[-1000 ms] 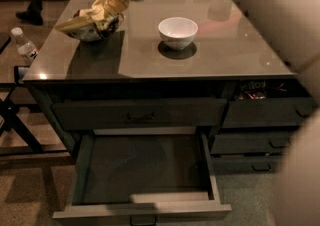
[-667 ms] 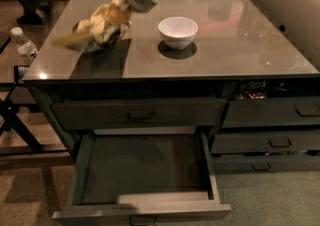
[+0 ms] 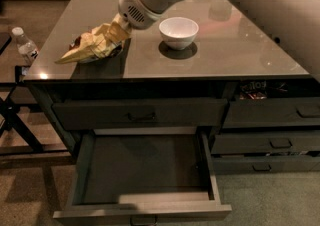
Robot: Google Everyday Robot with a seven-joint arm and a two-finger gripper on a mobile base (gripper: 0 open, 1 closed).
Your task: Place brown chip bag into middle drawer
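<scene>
The brown chip bag [image 3: 95, 45] is crinkly, pale yellow with a dark top, and hangs just above the left part of the counter. My gripper [image 3: 120, 29] is shut on the bag's right end and holds it lifted, with the white arm reaching in from the upper right. The middle drawer [image 3: 145, 170] is pulled wide open below the counter's front edge, its plain grey interior bare. The bag is above and behind the drawer, to its left.
A white bowl [image 3: 178, 32] stands on the counter [image 3: 240, 55] right of the bag. The top drawer [image 3: 140, 114] is closed. Narrower drawers [image 3: 272, 142] stack at the right. A water bottle [image 3: 24, 45] stands on a side stand at the left.
The arm has carried the chip bag forward, towards the counter's front edge, still gripped. The drawer stays open and the bowl has not moved.
</scene>
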